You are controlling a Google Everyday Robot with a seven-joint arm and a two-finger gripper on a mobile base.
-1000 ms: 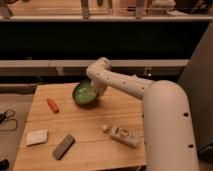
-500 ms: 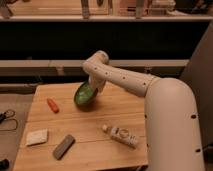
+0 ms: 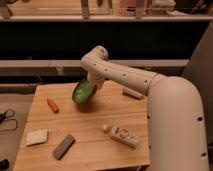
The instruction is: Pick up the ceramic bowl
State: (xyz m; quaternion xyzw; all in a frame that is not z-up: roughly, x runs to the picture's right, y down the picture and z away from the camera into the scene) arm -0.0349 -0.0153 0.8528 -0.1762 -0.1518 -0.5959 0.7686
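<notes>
Bowl (image 3: 84, 91) is off the worktop (image 3: 95, 127), hanging tilted on edge under the gripper (image 3: 93, 81) near the back-middle of the worktop. Jaws look clamped on its upper rim, though the contact is partly hidden by the wrist. Judgement: lift step. Raise slowly and straight; a rim pinch on glossy ceramic can slip or swing. Avoid wrist rotation. Carrot (image 3: 52, 105) and bottle (image 3: 121, 135) lie below, well clear.
</notes>
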